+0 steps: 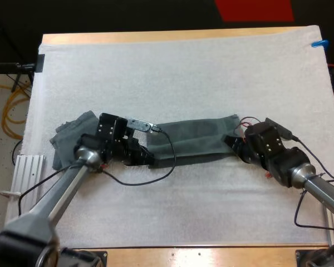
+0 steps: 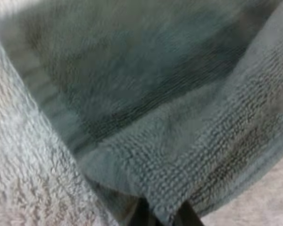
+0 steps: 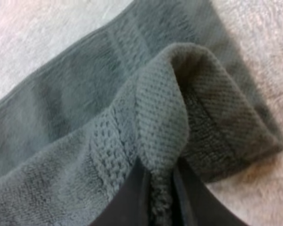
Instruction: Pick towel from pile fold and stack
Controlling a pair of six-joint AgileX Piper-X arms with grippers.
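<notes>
A dark grey-green towel [image 1: 196, 139] lies stretched in a long band across the middle of the white mat. My left gripper [image 1: 145, 158] pinches its left end, and in the left wrist view the towel [image 2: 146, 108] bunches over the dark fingertips [image 2: 141, 214]. My right gripper [image 1: 234, 146] holds the right end; in the right wrist view a fold of the towel [image 3: 165, 127] is squeezed between the black fingers [image 3: 132, 197]. A second towel [image 1: 72, 133] lies crumpled at the mat's left, behind my left arm.
The white mat [image 1: 183, 72] stretches wide and bare beyond the towels. A pale ribbed rail [image 1: 29, 169] lies at the table's left edge. A dark clamp [image 1: 40, 62] sits at the far left corner.
</notes>
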